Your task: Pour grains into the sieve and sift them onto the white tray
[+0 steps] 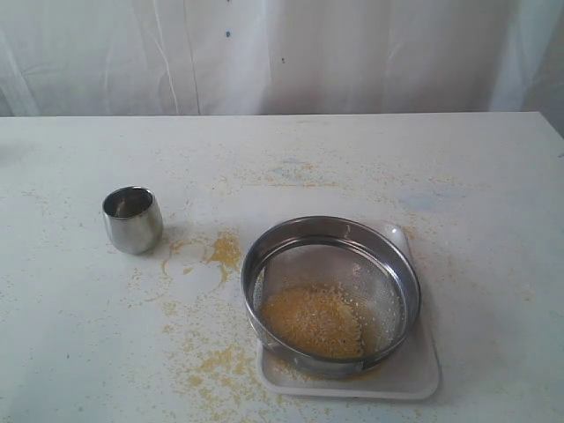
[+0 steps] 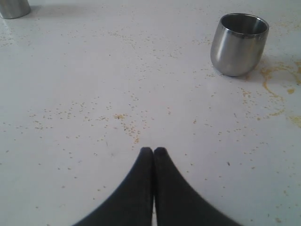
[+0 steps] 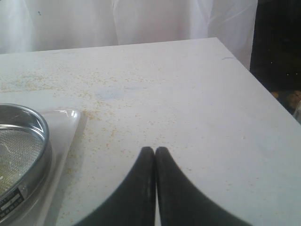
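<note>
The steel sieve (image 1: 331, 295) rests on the white tray (image 1: 414, 374) at the front right of the table, with a heap of yellow grains (image 1: 314, 321) on its mesh. In the right wrist view the sieve (image 3: 21, 155) and a corner of the tray (image 3: 66, 125) show to one side of my right gripper (image 3: 154, 149), which is shut and empty above bare table. My left gripper (image 2: 153, 150) is also shut and empty, some way from a small steel cup (image 2: 238, 44). Neither gripper shows in the exterior view.
The small steel cup (image 1: 132, 218) stands upright left of the sieve. Spilled grains (image 1: 225, 251) lie scattered on the white table between cup and tray. A second steel vessel (image 2: 14, 8) shows at the left wrist view's edge. The table edge (image 3: 263, 87) drops off beyond the right gripper.
</note>
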Controlling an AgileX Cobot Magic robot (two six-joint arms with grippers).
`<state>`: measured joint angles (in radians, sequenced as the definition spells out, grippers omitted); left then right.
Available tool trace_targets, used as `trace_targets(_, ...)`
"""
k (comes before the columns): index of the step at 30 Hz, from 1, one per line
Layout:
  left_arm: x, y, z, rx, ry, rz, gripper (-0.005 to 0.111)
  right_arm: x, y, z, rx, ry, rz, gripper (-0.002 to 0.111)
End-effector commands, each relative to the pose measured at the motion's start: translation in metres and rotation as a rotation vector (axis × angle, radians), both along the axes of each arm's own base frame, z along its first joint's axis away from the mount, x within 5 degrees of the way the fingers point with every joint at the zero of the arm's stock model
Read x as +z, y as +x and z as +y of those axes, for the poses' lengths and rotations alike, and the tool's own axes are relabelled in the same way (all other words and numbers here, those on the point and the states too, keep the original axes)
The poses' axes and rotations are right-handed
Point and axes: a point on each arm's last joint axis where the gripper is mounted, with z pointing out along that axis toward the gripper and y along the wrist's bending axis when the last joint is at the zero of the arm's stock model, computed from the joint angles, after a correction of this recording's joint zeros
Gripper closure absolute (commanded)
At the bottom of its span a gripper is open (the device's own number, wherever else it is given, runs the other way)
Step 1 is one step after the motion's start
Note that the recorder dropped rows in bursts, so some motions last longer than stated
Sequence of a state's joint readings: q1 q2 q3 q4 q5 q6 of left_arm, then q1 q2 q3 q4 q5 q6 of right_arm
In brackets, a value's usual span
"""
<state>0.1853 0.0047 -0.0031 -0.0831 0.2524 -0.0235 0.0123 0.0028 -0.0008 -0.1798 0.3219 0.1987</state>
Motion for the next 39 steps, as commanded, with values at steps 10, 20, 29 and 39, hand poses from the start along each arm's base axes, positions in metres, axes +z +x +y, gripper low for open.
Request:
trace_targets(10,0.001,0.001,0.0,0.004,-0.006,-0.025,0.107,0.002,0.0,-0.009,0.002,-0.435,0.012,0.108)
trace_targets(20,0.001,0.001,0.0,0.004,-0.006,-0.027,0.107,0.054,-0.004,0.01,0.129,0.27,-0.604,0.108)
trace_targets(29,0.001,0.001,0.0,0.004,-0.006,-0.027,0.107,0.222,-0.074,0.01,0.335,0.382,-1.393,0.108)
trace_targets(39,0.001,0.001,0.0,0.004,-0.006,-0.027,0.107,0.157,0.136,0.006,0.035,0.051,-0.06,0.108)
